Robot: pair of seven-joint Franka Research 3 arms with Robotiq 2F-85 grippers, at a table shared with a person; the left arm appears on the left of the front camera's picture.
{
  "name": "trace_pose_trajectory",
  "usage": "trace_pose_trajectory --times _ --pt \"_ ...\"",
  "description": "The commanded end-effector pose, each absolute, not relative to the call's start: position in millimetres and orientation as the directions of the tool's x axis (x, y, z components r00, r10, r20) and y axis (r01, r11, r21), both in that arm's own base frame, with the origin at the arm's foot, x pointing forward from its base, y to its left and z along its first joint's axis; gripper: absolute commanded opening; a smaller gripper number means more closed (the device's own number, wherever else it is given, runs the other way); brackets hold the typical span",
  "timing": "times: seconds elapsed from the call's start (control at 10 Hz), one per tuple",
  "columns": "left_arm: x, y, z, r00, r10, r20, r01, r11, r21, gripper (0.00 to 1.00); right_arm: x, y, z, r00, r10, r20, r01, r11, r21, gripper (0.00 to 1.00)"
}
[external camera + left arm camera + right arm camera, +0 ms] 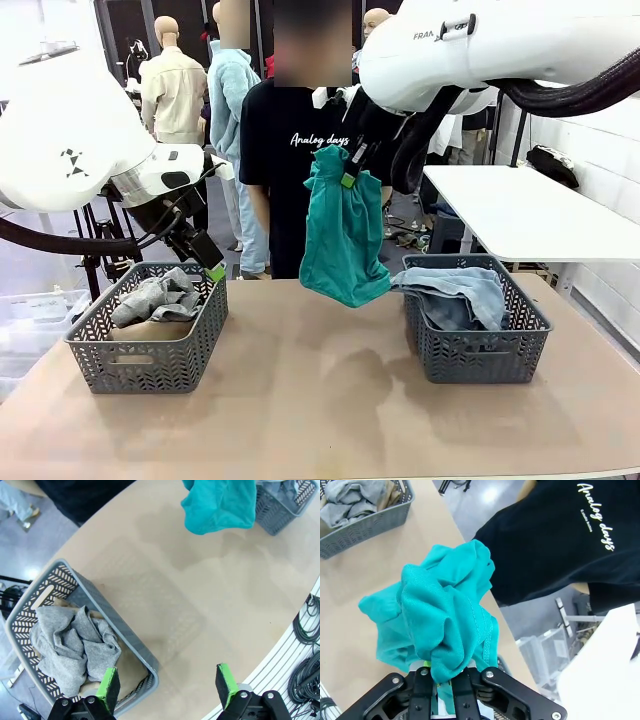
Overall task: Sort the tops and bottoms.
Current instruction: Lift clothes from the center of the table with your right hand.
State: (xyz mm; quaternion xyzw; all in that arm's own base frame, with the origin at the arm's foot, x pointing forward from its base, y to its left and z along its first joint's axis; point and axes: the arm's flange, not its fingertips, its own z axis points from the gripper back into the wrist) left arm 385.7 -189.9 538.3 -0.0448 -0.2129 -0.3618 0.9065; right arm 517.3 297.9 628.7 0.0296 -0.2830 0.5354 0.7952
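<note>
The right pincer [348, 172] pinches the teal-green tee [342, 240], hanging above the counter [320, 400] between two baskets. The left pincer [167, 682] is spread over the left basket [150, 365] holding the grey tee [160, 297]. Denim bottoms [455, 295] fill the right basket [480, 355]. Next, seemingly: carry teal leftward to the tops

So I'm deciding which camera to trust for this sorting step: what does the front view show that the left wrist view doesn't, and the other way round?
Front view alone: the right end effector shut on the teal-green tee, lifted above the table, the person's black shirt print, and the denim bottoms filling the right basket. Left wrist view alone: the left end effector, open and holding nothing, and the cables off the table edge. Both: the grey tee in the left basket, tan fabric beneath it.
</note>
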Motion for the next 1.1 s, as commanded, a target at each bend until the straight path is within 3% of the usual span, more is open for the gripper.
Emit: trace_pose_trajectory --times 0.0,1.0 --pt "386.7 -187.6 538.0 0.647 -0.638 0.418 0.678 0.732 0.066 1.0 520.0 297.5 630.5 0.27 0.834 0.482 -0.869 0.427 -0.251 0.0" --pt "386.7 -187.6 538.0 0.647 -0.638 0.418 0.678 0.732 0.066 1.0 520.0 297.5 630.5 0.27 0.834 0.482 -0.869 0.427 -0.251 0.0"
